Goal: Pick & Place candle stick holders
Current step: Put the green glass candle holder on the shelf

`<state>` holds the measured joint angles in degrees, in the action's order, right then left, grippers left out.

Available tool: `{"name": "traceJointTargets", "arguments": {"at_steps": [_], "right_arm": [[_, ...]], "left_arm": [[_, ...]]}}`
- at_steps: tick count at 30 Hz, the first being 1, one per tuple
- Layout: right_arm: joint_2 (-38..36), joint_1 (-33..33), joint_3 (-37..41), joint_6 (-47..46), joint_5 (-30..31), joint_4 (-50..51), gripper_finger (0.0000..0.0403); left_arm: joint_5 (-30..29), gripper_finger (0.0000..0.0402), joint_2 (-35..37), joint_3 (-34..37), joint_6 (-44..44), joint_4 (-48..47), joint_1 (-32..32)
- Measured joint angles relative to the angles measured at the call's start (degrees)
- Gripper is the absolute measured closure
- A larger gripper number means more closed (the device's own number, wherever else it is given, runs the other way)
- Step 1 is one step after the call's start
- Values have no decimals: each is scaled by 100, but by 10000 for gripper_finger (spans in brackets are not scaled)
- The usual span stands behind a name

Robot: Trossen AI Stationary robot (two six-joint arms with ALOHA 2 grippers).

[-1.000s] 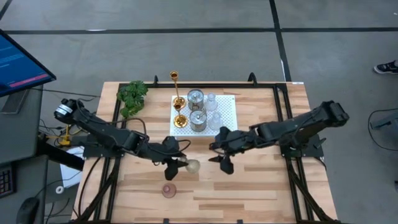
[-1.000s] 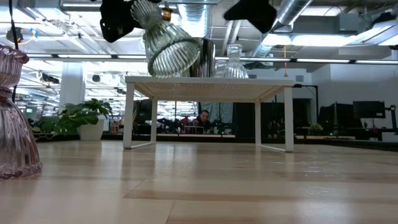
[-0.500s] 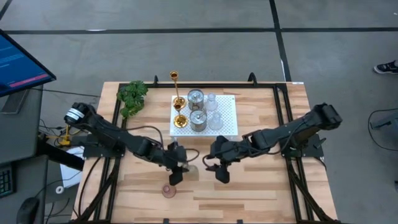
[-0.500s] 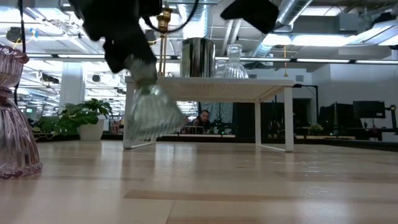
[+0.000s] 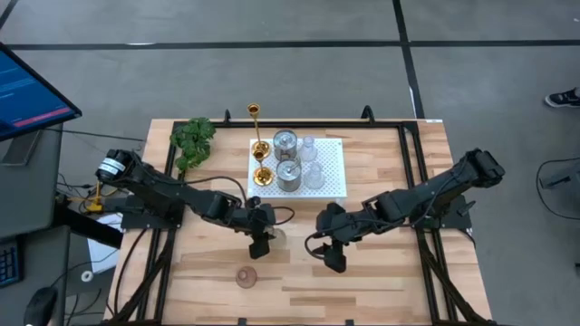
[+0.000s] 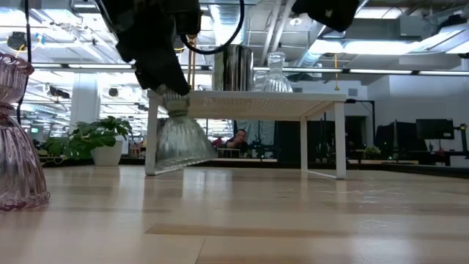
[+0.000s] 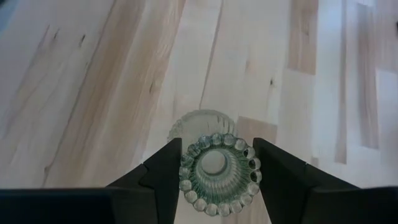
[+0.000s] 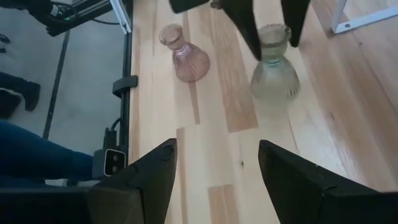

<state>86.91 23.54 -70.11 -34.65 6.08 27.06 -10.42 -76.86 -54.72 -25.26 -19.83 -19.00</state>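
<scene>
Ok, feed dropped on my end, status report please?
Left gripper shut on greenish holder, base just above the table. Right gripper open, waiting nearby. Pinkish holder standing alongside, apart.

The floor (image 5: pixel 272 72) around the table is grey concrete, crossed by dark lines. At 9 o'clock of the high view stands a monitor (image 5: pixel 32 91) with a blue screen, and a keyboard (image 5: pixel 7 263) lies below it. At 3 o'clock, by the edge, is a dark shoe (image 5: pixel 564 97). In the low view the room behind is a big office: bright ceiling lights (image 6: pixel 381 48), silver ducts (image 6: pixel 344 29), a potted plant (image 6: pixel 99 139), and probably desks with screens (image 6: pixel 432 132) far behind.
</scene>
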Motion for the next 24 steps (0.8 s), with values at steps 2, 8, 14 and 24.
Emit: {"name": "traceJointTargets", "arguments": {"at_steps": [2, 8, 14, 24], "right_arm": [[-2, -34, 0, 2, 1, 29, 187], [1, -40, 0, 3, 0, 102, 187], [1, 8, 0, 4, 18, 107, 187], [3, 12, 0, -37, 18, 127, 187]], "left_arm": [[58, 228, -75, -17, -1, -14, -7], [122, 228, -398, -88, 14, -52, -22], [31, 227, -503, -197, 149, -101, -21], [-56, 191, -512, -195, 253, -177, -20]]}}
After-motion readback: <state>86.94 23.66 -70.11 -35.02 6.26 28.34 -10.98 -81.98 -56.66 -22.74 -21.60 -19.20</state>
